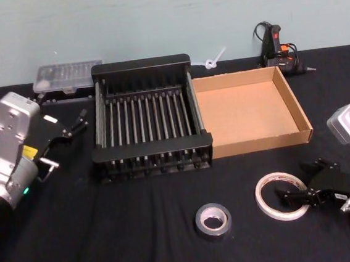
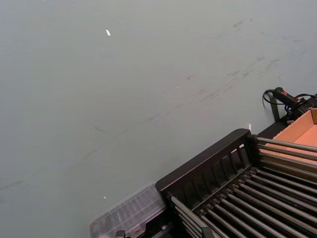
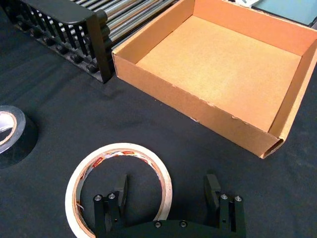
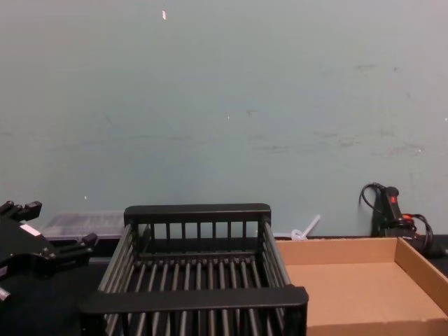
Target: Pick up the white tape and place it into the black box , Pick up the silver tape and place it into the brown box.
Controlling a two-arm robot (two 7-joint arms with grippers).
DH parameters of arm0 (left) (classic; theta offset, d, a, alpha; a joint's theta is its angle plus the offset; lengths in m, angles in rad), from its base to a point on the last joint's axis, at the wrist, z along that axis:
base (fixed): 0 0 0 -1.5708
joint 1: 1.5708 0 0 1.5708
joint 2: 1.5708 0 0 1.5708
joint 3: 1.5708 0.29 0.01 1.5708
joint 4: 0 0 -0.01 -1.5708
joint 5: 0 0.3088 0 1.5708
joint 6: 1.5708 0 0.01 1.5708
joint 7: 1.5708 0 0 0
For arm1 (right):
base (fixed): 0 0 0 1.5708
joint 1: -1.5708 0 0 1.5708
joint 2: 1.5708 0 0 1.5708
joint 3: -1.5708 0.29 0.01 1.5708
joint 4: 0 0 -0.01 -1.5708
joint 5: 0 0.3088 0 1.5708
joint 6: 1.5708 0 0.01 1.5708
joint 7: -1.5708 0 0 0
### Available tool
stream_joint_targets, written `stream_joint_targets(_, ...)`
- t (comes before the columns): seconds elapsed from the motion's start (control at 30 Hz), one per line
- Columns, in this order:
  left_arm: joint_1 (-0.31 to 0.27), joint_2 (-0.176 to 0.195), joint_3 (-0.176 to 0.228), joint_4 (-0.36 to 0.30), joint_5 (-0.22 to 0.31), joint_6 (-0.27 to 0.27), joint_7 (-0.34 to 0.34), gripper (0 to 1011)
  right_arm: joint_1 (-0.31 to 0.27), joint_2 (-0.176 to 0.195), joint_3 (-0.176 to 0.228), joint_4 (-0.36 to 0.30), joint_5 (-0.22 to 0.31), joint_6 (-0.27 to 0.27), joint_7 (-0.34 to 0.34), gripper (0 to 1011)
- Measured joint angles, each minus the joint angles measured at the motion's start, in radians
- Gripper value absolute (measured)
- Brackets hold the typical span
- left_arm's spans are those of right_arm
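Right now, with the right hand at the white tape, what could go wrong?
1. The right hand is open, one finger inside the white tape, one outside: closing may squash the thin ring or let it slip.
2. The silver tape lies close by and may get nudged.
3. The brown box stands nearer than the black box: a wrong drop is possible.

The table [image 1: 141,233] was covered in matt black cloth. The black box [image 1: 141,67] looked like smooth, faintly shiny plastic. The brown box [image 3: 223,64] was plain matt cardboard, rough at its cut edges. The silver tape [image 1: 213,220] had a glossy grey face and pale core. The white tape [image 3: 119,191] was a narrow, opaque off-white roll over a red-printed paper core.
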Motion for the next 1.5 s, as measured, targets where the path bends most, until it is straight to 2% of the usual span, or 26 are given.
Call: stream_joint_targets(1.5,0.000,0.000,0.000,0.000,0.000,0.000,0.000,1001,0.008,-0.013,0.001,0.005,-0.016,0.007,0.028,1002)
